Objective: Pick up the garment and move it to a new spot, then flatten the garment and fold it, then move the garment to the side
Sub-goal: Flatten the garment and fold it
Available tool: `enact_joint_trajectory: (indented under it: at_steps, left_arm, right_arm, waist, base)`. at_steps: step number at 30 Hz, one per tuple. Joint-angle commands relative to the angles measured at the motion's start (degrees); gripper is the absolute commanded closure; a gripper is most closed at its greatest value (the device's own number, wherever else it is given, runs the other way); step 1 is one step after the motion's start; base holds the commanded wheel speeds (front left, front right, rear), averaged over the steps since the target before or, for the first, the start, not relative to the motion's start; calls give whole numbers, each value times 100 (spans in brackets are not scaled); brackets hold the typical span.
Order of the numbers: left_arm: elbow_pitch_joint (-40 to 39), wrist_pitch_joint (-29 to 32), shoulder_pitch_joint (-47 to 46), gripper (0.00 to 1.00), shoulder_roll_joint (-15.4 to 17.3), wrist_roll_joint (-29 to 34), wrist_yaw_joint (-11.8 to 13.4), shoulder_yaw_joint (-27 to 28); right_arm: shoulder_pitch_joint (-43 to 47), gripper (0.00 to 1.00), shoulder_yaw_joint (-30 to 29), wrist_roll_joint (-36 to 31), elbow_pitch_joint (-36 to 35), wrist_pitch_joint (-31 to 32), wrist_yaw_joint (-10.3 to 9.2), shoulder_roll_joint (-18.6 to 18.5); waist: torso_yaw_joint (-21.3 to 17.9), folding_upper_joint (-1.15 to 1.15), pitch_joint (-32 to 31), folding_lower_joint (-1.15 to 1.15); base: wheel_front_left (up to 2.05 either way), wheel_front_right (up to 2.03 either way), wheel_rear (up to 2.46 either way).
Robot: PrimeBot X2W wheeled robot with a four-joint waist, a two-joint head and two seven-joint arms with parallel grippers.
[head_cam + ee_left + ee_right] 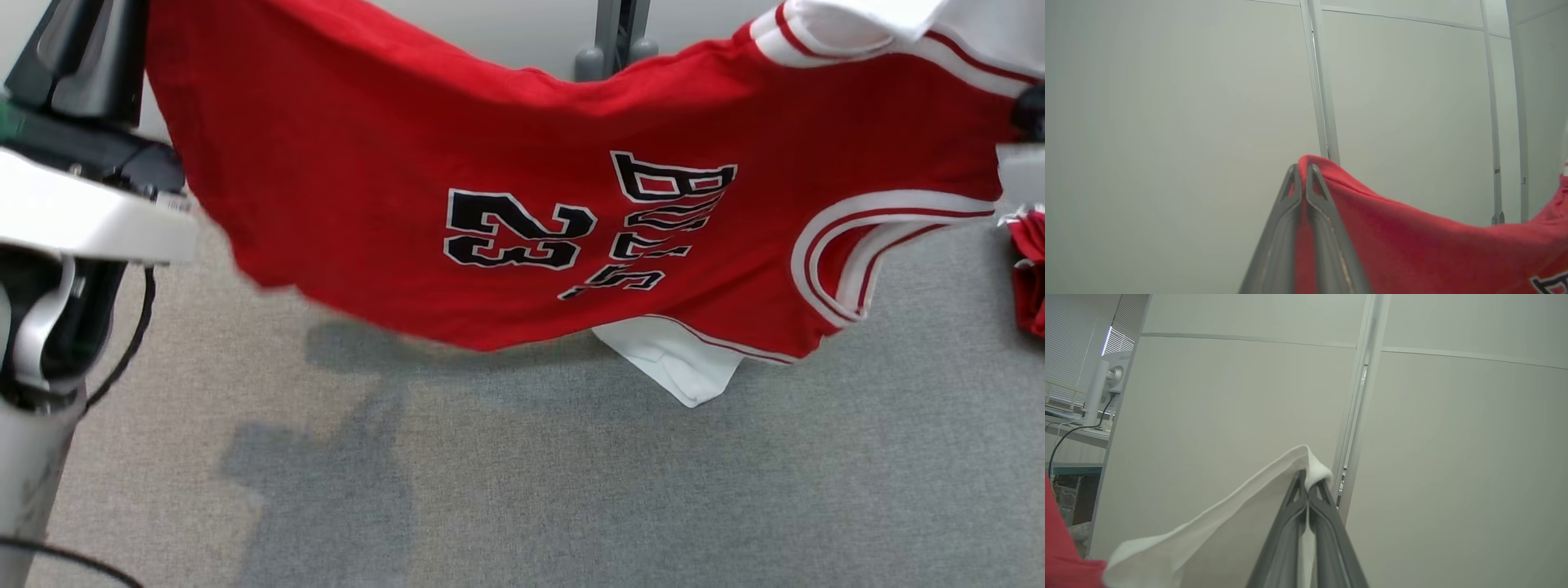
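The red number-23 jersey (522, 204) hangs stretched above the grey surface (571, 490); left gripper (1302, 171) pinches its red edge, right gripper (1308, 484) its white edge; lifting looks done; placing, flattening, folding and moving aside remain.

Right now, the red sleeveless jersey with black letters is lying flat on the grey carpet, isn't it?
Not lying flat. The red sleeveless jersey with black letters is held up in the air above the grey carpet; the head view shows its shadow underneath.
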Motion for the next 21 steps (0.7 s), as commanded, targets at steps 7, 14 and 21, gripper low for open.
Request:
enact_joint_trajectory:
  at_steps: [7,14,21]
  left_arm:
    - [1884,-123,-1592,100,-486,-190,-593,-270]
    - [3746,-559,-2995,100,-813,-93,-876,-323]
    - [5574,-867,-4140,100,-895,33,-1022,-404]
  right_arm:
    - [-1744,100,536,251,2078,-522,-2,1]
    - [-3422,100,776,115,3947,-1399,-2,439]
    - [-4797,100,876,-128,5600,-1813,-2,1028]
  waist:
    - [77,0,545,0]
    - [41,0,761,0]
    - [-156,0,933,0]
  base:
    - [0,0,0]
    - [0,0,0]
    - [0,0,0]
